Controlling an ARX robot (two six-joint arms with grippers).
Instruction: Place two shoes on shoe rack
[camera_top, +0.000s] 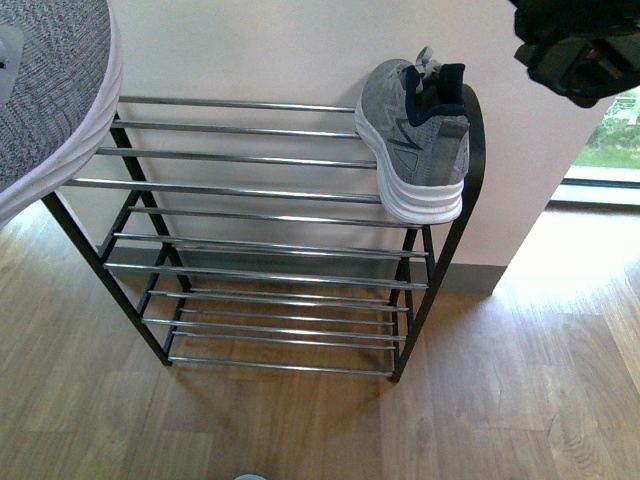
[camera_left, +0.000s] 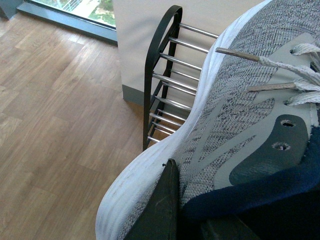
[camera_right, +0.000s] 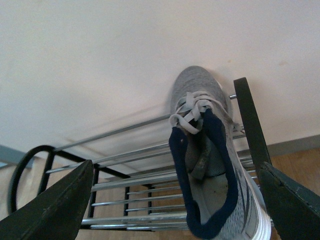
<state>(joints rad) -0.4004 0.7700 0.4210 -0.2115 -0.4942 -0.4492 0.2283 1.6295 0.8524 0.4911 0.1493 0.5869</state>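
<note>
The left gripper (camera_left: 180, 210) clamps the held shoe (camera_top: 50, 90) near the rack's (camera_top: 240, 158) left end. The right gripper (camera_right: 175, 167) hangs wide open and empty over the other shoe (camera_top: 415, 140), which sits at the top tier's right end. The held shoe should go down sole-flat across several bars before release.

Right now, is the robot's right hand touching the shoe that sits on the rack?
Apart. The front view shows bare wall between the right hand and the shoe on the shoe rack; the hand is open.

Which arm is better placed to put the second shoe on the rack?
Left. The left fingers hold the second shoe beside the rack, free at that end; the right fingers stand open, empty, near the placed shoe.
</note>
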